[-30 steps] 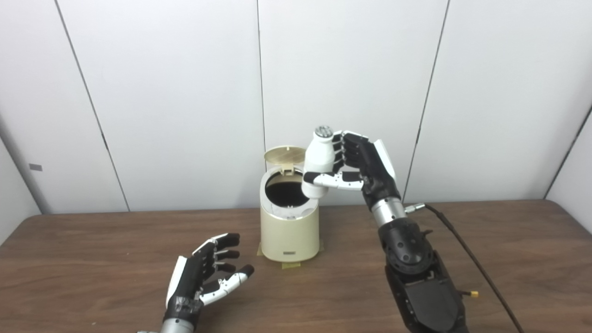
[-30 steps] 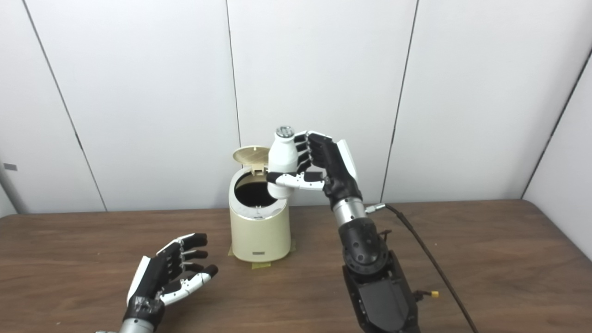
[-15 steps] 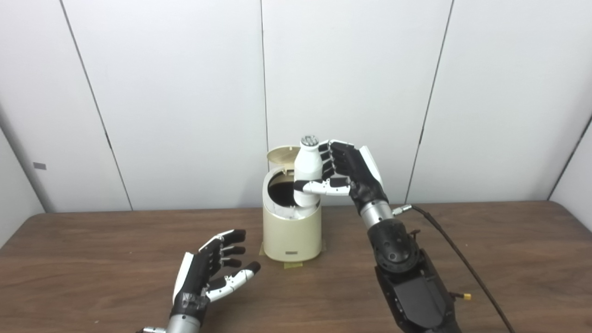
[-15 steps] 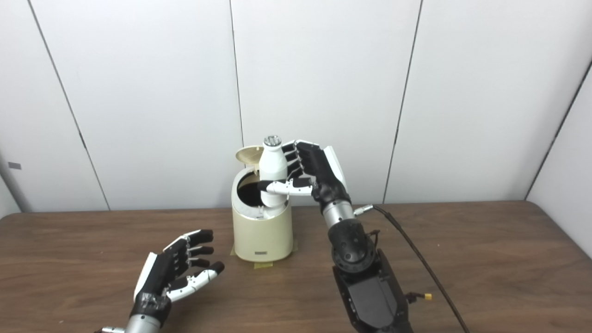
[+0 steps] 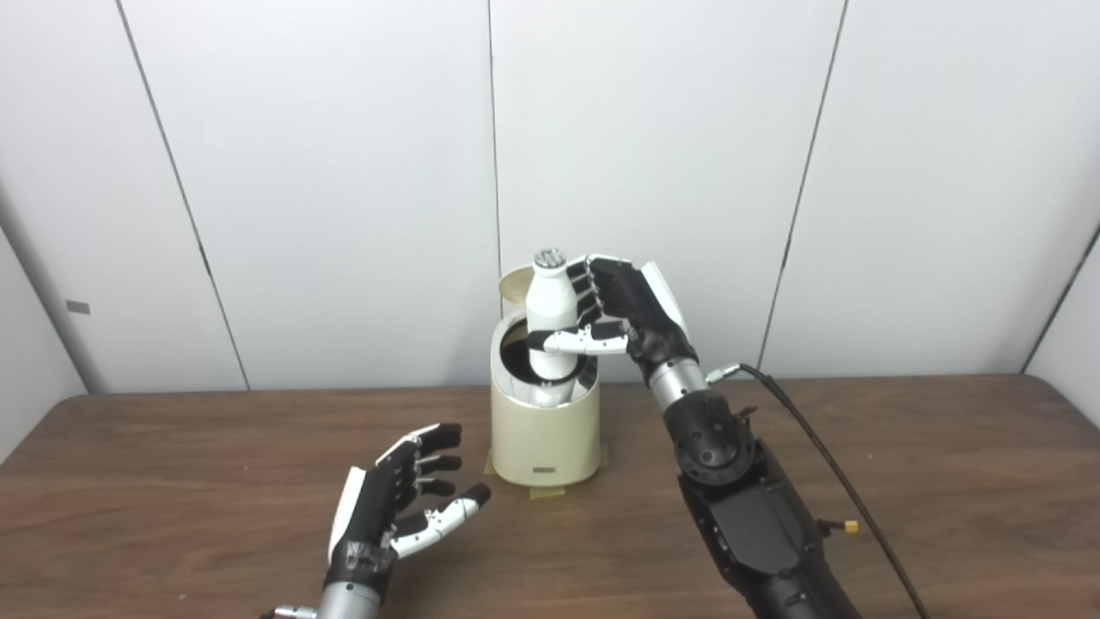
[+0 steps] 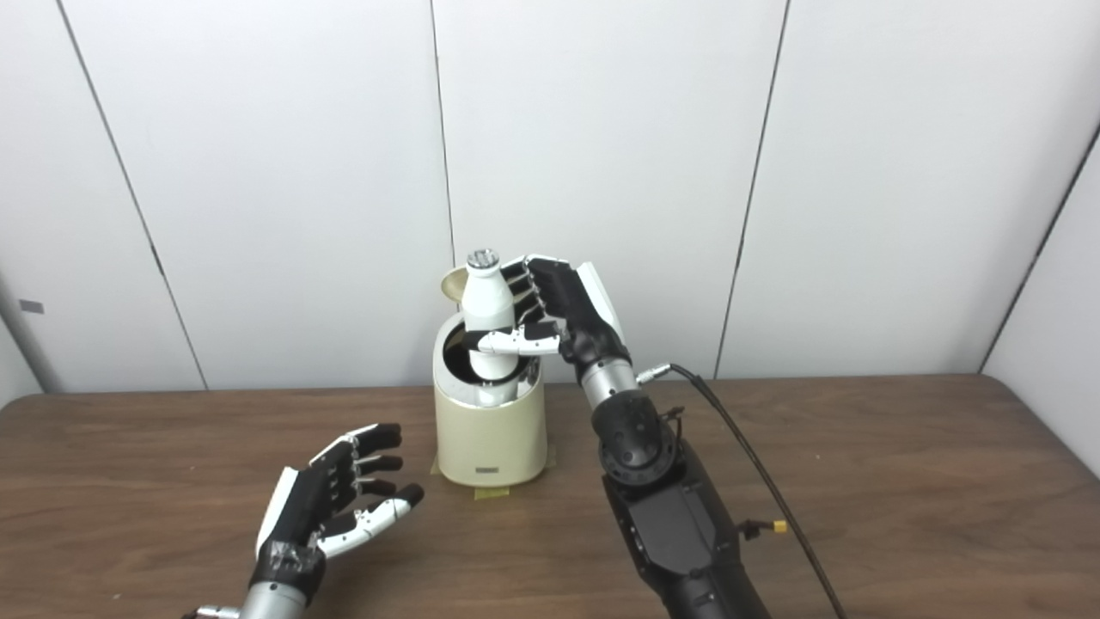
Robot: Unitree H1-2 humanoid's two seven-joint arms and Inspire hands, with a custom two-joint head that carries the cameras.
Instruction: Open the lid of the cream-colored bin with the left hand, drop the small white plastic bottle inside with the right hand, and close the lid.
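The round cream-colored plastic bin [image 5: 545, 425] stands on the brown wooden counter [image 5: 928, 481] with its lid [image 5: 513, 282] tipped up behind the opening. Directly above that opening, the right hand [image 5: 620, 311] has its fingers [image 5: 581, 342] wrapped around the small white plastic bottle [image 5: 549, 327], which is upright with its base dipping just inside the bin's rim. To drop it cleanly, I'd keep the bottle vertical and centred over the bin, then spread the fingers away all together. In front of the bin and to its left, the left hand [image 5: 391, 512] hovers with fingers spread, empty.
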